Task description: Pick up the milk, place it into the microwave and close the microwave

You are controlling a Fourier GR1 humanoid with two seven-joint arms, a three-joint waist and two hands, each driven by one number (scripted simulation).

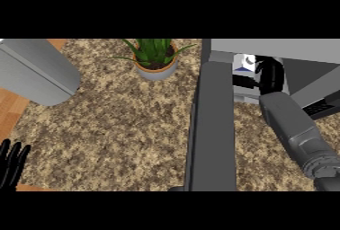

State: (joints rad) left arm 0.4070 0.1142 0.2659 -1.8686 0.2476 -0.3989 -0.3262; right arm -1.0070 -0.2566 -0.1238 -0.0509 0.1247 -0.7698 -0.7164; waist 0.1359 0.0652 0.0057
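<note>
Two hands show in the head view, and only one is working. Your right hand (267,74) is extended into the microwave (279,49) cavity at roughly one o'clock of the view, fingers curled around the milk (246,64); the carton's white and blue face shows just at the hand's nine o'clock side. You hold the carton inside the cavity because the placing step is in hand, judging by its position; whether it rests on the cavity floor cannot be told. The microwave door (211,130) stands open, swung out toward six o'clock as a long grey slab, leaving your forearm a clear lane alongside it. The forearm runs from five o'clock up toward the cavity, nearly straight. Your left hand (12,164) rests open at eight o'clock, fingers up, near the counter (113,130) edge. A potted plant (154,58) sits at twelve o'clock, apart from the door.
</note>
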